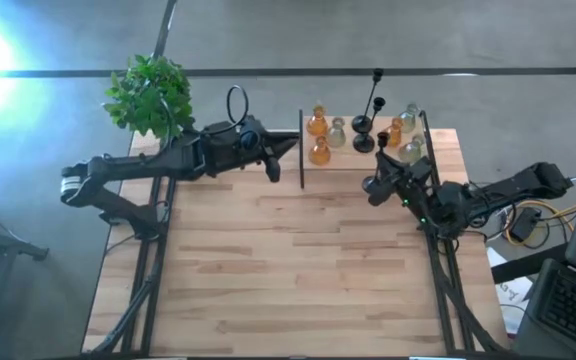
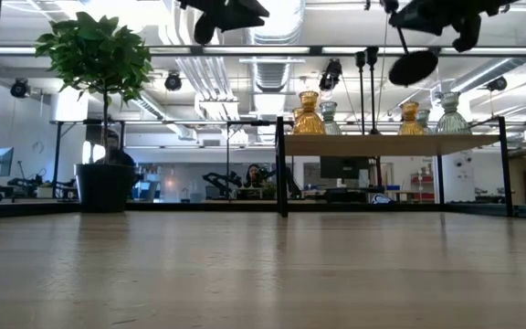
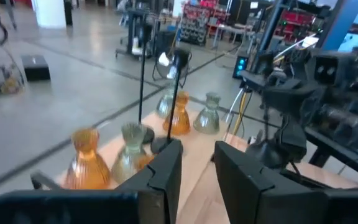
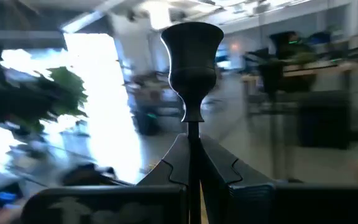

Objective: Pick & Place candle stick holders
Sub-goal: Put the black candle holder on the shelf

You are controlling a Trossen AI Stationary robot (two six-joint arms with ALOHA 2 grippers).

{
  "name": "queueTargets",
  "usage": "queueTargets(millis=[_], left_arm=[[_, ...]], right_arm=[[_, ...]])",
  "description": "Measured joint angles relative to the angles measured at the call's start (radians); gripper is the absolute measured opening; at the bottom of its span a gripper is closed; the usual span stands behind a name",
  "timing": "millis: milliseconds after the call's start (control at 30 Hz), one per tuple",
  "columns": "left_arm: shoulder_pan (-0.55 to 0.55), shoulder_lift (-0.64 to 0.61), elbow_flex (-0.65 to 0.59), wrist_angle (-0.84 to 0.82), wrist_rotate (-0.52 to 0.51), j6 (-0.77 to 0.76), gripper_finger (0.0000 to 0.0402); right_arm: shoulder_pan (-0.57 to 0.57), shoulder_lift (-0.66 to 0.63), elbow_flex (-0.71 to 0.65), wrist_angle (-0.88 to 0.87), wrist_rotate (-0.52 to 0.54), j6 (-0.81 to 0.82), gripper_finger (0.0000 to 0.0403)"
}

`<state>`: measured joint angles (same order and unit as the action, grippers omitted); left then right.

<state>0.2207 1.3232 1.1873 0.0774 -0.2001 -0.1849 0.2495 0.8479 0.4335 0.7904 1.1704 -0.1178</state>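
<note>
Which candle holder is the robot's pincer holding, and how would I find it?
Look at the raised wooden shelf at the table's far edge, crowded with amber and clear glass holders. Just in front of its right end, the right pincer is shut on a black candle holder: a thin stem with a cup on top, lifted in the air, not glass.

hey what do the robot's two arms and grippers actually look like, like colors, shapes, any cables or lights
Both arms are dark, nearly black, built from jointed tubular segments. The left arm has a pale grey cap at its elbow and a thin cable loop arching above its wrist. The left gripper has two flat, black, wedge-shaped fingers. The right gripper has the same tapered black fingers, and tiny green lights glow on the right arm.
</note>
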Motion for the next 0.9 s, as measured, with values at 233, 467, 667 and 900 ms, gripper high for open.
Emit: queueTargets(millis=[233, 467, 667, 900], left_arm=[[-0.003, 0.013, -0.039, 0.002, 0.263, -0.060, 0.0099], [-0.043, 0.071, -0.019, 0.157, 0.525, -0.125, 0.0099], [-0.064, 0.158, 0.071, 0.209, 0.525, -0.121, 0.0099], [-0.070, 0.284, 0.198, 0.195, 0.544, -0.112, 0.0099]], right_arm=[[-0.002, -0.008, 0.052, 0.006, -0.227, 0.127, 0.0008], [-0.003, 0.020, 0.205, -0.168, -0.312, 0.066, 0.0008], [-0.010, 0.085, 0.329, -0.318, -0.308, 0.069, 0.0008], [-0.013, 0.177, 0.410, -0.323, -0.313, 0.036, 0.0008]])
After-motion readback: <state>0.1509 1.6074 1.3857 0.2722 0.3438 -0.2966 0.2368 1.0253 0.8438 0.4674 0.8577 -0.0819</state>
